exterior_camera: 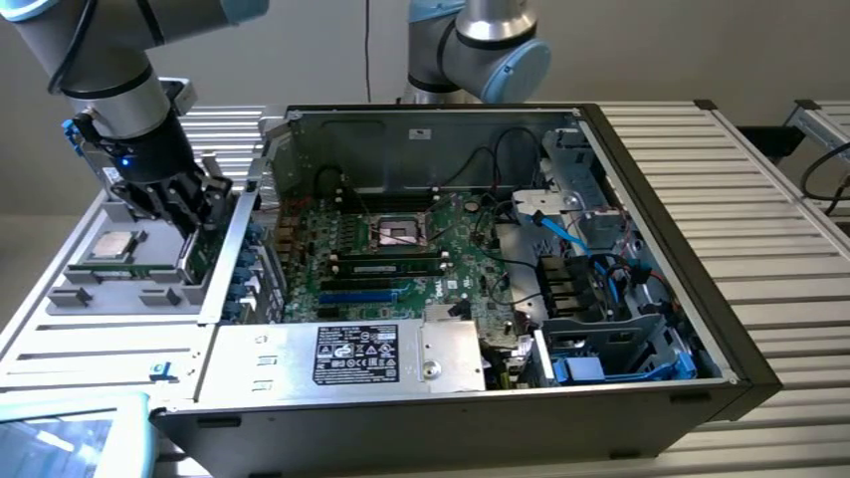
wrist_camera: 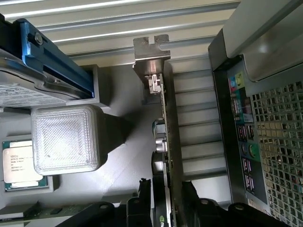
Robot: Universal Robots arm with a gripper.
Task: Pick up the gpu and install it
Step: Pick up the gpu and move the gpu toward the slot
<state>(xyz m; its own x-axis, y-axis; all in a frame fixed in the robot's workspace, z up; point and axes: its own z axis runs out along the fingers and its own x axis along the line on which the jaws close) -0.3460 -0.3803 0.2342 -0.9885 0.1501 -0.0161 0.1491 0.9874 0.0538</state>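
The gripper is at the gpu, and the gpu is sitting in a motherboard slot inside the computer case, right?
No. The gripper is at the gpu, but the gpu stands on edge in the grey tray outside the computer case, at the exterior view's left. The exterior view shows this.

Black label (exterior_camera: 356, 355) with white print on the power supply (exterior_camera: 338, 360), fine print on the processor chip (wrist_camera: 21, 165), nothing legible.

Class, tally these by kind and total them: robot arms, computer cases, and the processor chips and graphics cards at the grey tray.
Robot arms: 2
Computer cases: 1
Processor chips: 1
Graphics cards: 1
Total: 5
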